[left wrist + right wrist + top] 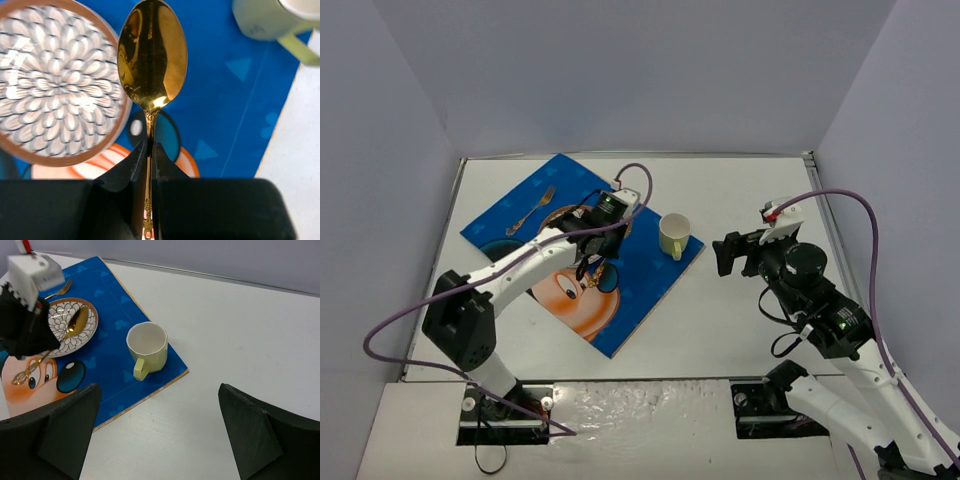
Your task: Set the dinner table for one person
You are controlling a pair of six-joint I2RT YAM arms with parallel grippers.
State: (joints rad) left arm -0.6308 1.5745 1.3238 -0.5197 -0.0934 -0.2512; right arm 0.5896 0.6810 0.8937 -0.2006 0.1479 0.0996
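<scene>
My left gripper (149, 147) is shut on the handle of a gold spoon (152, 55). It holds the spoon above the blue cartoon-mouse placemat (650, 275), with the bowl by the right rim of the patterned plate (55, 85). The right wrist view shows the spoon (75, 325) over the plate (85, 335). A gold fork (530, 208) lies on the mat's far left. A pale yellow cup (673, 236) stands on the mat's right corner. My right gripper (159, 390) is open and empty over the bare white dinner table (750, 200), to the right of the cup (146, 347).
Grey walls enclose the table on the far, left and right sides. A thin metal edge (620, 156) runs along the back. The left arm (510, 265) lies across the mat and hides most of the plate from above. Purple cables loop over both arms.
</scene>
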